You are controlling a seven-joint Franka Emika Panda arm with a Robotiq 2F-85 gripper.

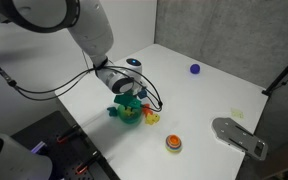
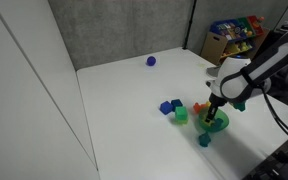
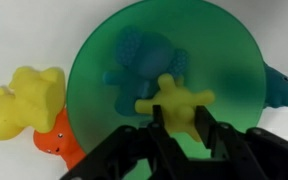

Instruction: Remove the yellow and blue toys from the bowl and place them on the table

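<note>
Over the green bowl (image 3: 92, 60), close to the bench's (image 1: 214, 95) near edge, the gripper (image 3: 181, 128) points straight down. Its jaws are drawn in on either side of a yellow star-shaped toy (image 3: 174, 98) and, by the look of it, clamped on it. The star sits dead centre between the fingertips, inside the rim, its stubby arms splaying left and right across the jaws, so it offers no clear long axis. A blue toy (image 3: 144, 55) lies on the bowl's floor just beyond the star, toward the top of the wrist view, apart from the fingers. Outside the bowl, a yellow bear (image 3: 24, 100) rests on the bench by the left rim with an orange toy (image 3: 56, 140) tucked beside it. In an exterior view, blue blocks (image 2: 169, 107) lie out on the bench to the bowl's left. The coming move likely turns on a straight lift clear of the rim, then a sideways carry to bare bench.
</note>
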